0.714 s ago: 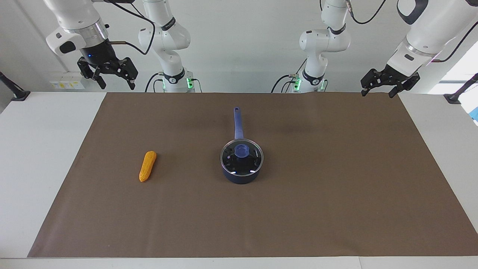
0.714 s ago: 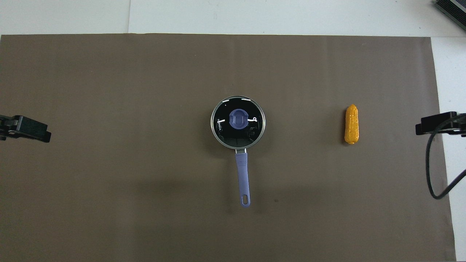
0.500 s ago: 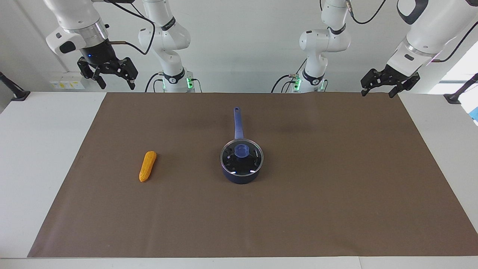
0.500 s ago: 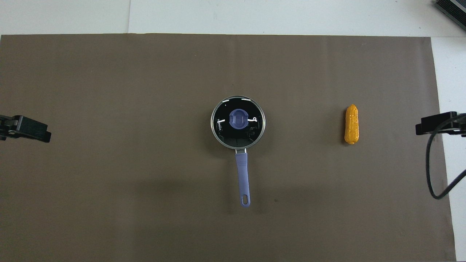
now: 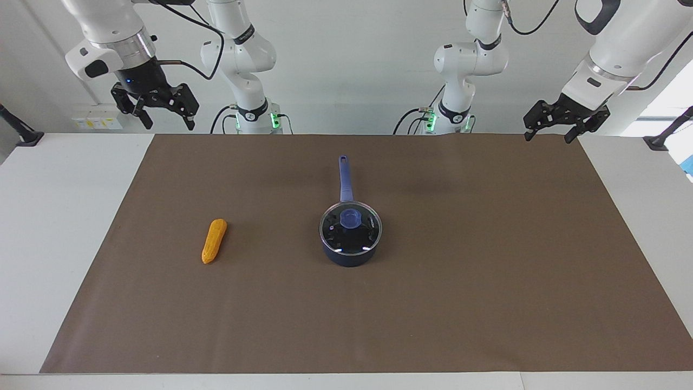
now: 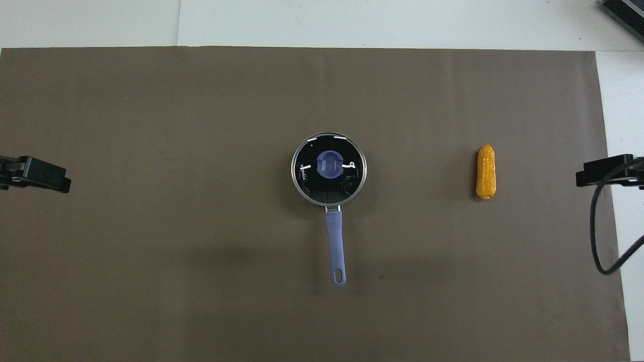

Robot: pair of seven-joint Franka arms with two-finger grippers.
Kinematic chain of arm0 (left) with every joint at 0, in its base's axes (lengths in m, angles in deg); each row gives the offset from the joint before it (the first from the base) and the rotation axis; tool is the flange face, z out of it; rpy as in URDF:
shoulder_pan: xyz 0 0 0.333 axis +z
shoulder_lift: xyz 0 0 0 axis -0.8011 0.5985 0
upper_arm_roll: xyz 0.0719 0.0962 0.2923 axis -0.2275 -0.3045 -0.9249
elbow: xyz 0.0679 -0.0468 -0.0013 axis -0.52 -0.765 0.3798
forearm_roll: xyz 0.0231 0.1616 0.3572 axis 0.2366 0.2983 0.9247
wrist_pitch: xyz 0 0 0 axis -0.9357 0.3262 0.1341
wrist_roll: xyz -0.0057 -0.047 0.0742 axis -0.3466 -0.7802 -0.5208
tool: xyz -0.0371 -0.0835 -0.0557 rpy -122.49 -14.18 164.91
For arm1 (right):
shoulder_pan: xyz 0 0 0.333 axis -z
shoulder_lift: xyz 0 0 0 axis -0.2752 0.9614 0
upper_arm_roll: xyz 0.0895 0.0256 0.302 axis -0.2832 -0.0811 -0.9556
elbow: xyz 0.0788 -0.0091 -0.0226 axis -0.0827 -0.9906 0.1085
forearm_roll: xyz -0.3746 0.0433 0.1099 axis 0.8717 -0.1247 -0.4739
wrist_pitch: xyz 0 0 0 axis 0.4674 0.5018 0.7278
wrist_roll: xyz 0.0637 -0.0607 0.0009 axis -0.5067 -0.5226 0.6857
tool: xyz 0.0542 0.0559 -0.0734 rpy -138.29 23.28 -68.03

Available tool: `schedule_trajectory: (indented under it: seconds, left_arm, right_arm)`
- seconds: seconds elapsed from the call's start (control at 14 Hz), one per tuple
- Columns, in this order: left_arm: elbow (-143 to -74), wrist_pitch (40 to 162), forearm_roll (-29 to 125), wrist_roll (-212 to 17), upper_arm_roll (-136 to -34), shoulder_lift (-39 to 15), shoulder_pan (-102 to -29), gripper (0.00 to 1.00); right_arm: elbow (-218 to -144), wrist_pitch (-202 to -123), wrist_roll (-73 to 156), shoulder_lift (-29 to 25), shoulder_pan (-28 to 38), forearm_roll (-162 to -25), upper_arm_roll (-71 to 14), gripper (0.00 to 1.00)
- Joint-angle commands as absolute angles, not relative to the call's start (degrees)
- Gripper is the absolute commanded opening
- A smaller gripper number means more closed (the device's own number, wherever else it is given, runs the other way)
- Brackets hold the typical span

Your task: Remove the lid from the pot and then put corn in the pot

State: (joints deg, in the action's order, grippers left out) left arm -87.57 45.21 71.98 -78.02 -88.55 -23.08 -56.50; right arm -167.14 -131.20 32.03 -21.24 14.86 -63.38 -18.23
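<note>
The dark blue pot [image 5: 349, 254] [image 6: 302, 188] stands in the middle of the brown mat, its long blue handle [image 5: 344, 176] [image 6: 335, 246] pointing toward the robots. The glass lid [image 5: 364, 238] [image 6: 347, 183] sits closed on the pot, with its blue knob [image 5: 351, 218] [image 6: 329, 165] at the centre. The yellow-orange corn [image 5: 214, 241] [image 6: 486, 172] lies on the mat beside the pot, toward the right arm's end. My right gripper [image 5: 169, 123] hangs open and empty, raised over the middle of the mat's right end. My left gripper [image 5: 547, 135] hangs open and empty over the middle of the mat's left end.
The brown mat [image 5: 465, 292] [image 6: 151, 125] covers most of the white table [image 5: 54, 216]. A black cable [image 6: 598, 241] hangs from the right arm over the table's end. Two black stands [image 5: 21, 135] [image 5: 660, 140] sit at the table's ends.
Both grippers have shifted by a hair at most. The pot, the lid and the corn lie as before.
</note>
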Motion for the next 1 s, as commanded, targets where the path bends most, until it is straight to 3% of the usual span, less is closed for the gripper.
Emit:
schedule_trajectory:
  seconds: [0.0, 0.93]
  left_arm:
    - [-87.96, 46.01, 72.03, -77.27, -88.25, -23.75, -56.05, 1.0]
    - [-89.72, 46.01, 72.03, -77.36, -88.25, -24.89, -56.05, 1.0]
  right_arm:
    - [-169.1, -132.38, 33.5, -22.67, 15.62, -63.18, -18.54, 1.0]
    - [-169.37, -132.38, 33.5, -22.76, 15.62, -63.26, -18.54, 1.0]
